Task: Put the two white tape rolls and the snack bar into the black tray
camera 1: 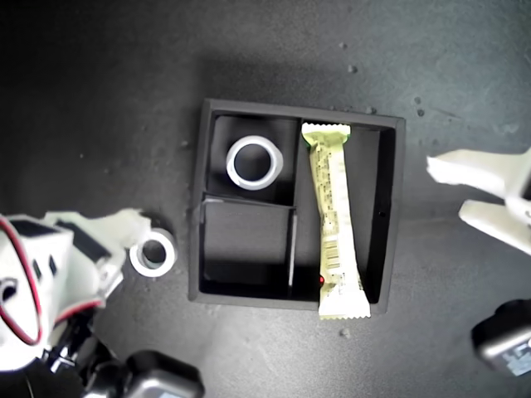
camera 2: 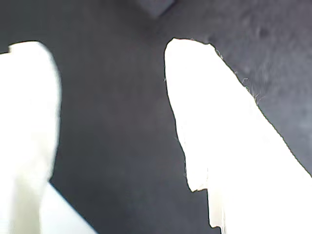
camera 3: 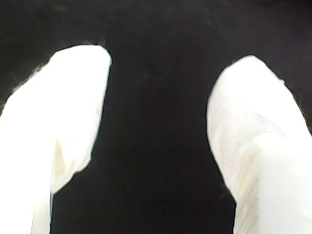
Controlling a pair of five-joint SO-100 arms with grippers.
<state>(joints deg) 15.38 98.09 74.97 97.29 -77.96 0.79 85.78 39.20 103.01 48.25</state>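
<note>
One roll (camera 1: 139, 257) lies on the mat, just beside the tray's (camera 1: 394, 207) left wall in the exterior view, so the task looks one item short. That roll sits against, or just beside, the white finger (camera 1: 124, 228) of the arm at that view's left. We cannot tell from the wrist views which arm it is. A careless shove there could push the roll away or tip it onto its edge, and white on white makes contact hard to judge. Our first gripper (camera 2: 112, 122) has its jaws apart with nothing between them, and so does our second gripper (camera 3: 156, 122). The other roll (camera 1: 236, 162) lies flat in the far-left small compartment, and the near-left one looks free. The bar (camera 1: 332, 215) lies in the long right compartment, its long axis running far to near with a slight lean. Its near crimped end rides over the near wall and pokes past the rim. We judge that a knock to the tray, or an arm sweeping low there, could lever it out.
</note>
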